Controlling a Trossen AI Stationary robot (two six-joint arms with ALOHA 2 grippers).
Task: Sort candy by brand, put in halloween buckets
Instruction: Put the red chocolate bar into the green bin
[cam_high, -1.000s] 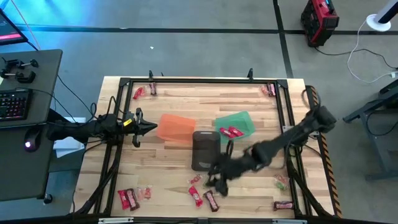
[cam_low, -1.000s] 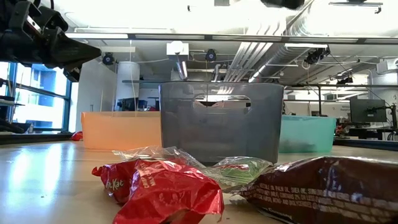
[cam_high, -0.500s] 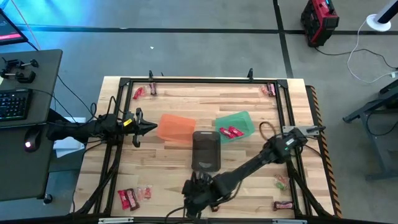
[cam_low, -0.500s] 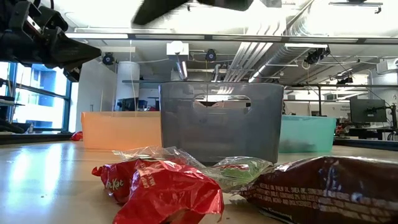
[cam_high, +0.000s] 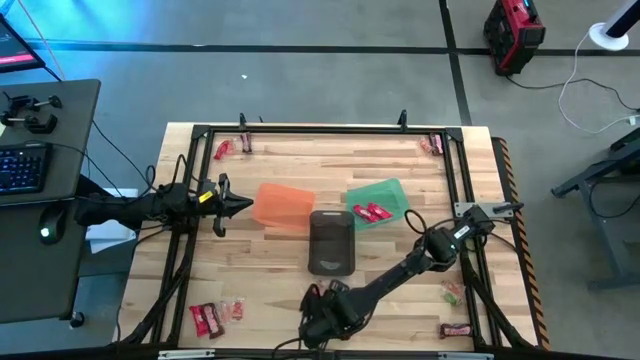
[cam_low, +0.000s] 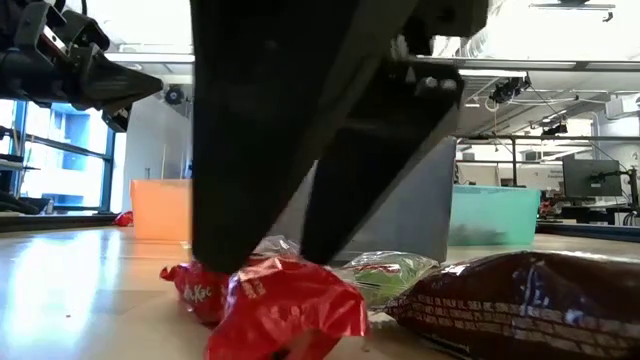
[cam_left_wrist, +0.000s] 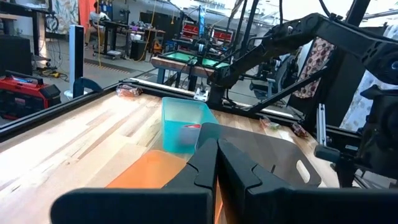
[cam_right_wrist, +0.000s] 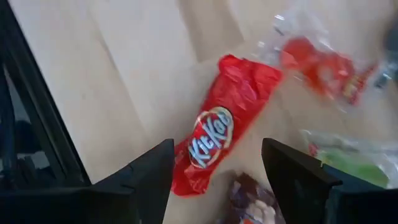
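The right gripper (cam_right_wrist: 214, 171) is down at the near edge of the surface (cam_high: 270, 270), its fingers spread wide on either side of a red KitKat wrapper (cam_right_wrist: 217, 127) that lies flat on the wood, nothing held. A dark brown bar (cam_low: 520, 300) and a clear green-filled packet (cam_low: 385, 272) lie just beside it. The left gripper (cam_high: 243, 205) hovers shut and empty by the orange bucket (cam_high: 283, 206), with the grey bucket (cam_high: 331, 242) and green bucket (cam_high: 378, 200) nearby.
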